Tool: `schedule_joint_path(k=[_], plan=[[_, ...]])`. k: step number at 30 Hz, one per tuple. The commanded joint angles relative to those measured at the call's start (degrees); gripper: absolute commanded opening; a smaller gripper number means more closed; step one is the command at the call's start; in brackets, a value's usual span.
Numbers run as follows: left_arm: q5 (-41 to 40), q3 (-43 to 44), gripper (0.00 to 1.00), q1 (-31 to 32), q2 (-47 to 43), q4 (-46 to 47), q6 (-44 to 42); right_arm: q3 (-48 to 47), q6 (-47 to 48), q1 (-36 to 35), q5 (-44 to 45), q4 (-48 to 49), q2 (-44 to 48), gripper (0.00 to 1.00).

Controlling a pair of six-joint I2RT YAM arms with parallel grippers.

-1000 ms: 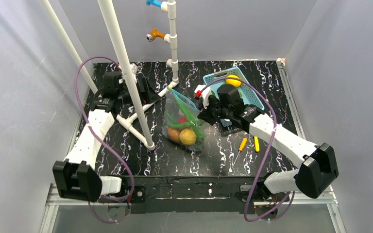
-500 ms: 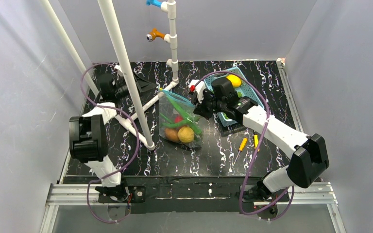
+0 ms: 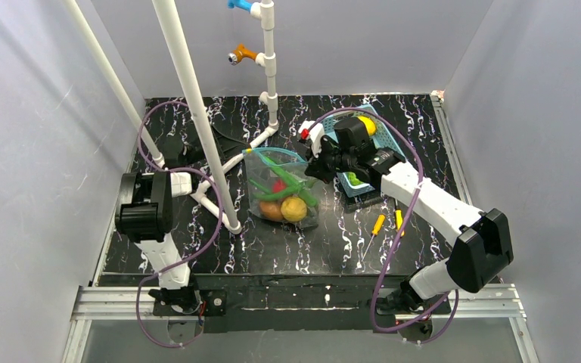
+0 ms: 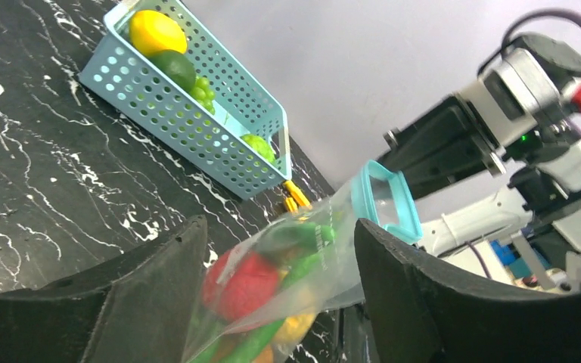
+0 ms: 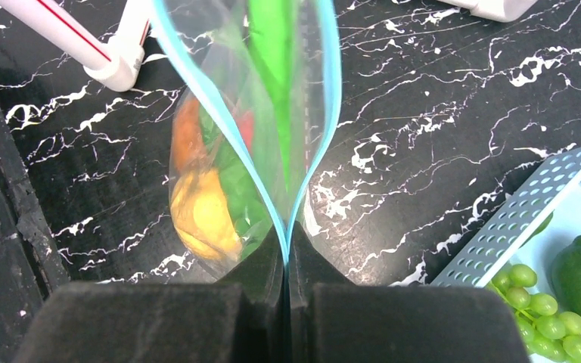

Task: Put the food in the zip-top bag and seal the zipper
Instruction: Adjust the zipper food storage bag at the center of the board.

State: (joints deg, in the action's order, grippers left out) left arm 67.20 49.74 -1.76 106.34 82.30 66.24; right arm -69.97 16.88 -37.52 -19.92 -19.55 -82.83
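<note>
1. Pinching one end of the teal zipper (image 5: 338, 91), the right fingers (image 5: 197, 318) are pressed flat together on the strip, with no gap between them.
2. The zip-top bag (image 3: 263, 175) is unsealed; from the pinch the two teal strips bow apart into an open loop.
3. The bag sits near the middle of the black marbled desk (image 3: 310, 257), just right of the foot of a white pipe frame (image 3: 197, 113); its mouth end is raised toward the right fingers and its loaded end lies nearer the arms' bases.
4. Food shows through the clear plastic: long green pods (image 3: 291, 185), a small red piece (image 3: 278, 185), a brown-orange fruit (image 3: 270, 209) and a yellow-orange fruit (image 3: 294, 208), the last two side by side at the bag's bottom.
5. The left fingers (image 4: 144, 302) stand spread wide, high over the desk to the bag's left; in the left wrist view the bag shows in the gap between them; whether they touch it cannot be told.
6. A light-blue basket (image 4: 197, 128) lies at the back right beside the right arm, holding a yellow fruit (image 4: 155, 32), a dark green fruit (image 4: 175, 68) and green grapes (image 4: 206, 91); two yellow-handled screwdrivers (image 3: 377, 224) lie on the desk nearer the arms' bases.
</note>
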Motion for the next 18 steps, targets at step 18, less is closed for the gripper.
schedule_joint_path(k=[18], plan=[[-4.2,-8.7,0.73,0.9,-12.0,1.1,-16.5,-1.2,-0.7,1.8,-3.7,2.5,1.7,0.01]])
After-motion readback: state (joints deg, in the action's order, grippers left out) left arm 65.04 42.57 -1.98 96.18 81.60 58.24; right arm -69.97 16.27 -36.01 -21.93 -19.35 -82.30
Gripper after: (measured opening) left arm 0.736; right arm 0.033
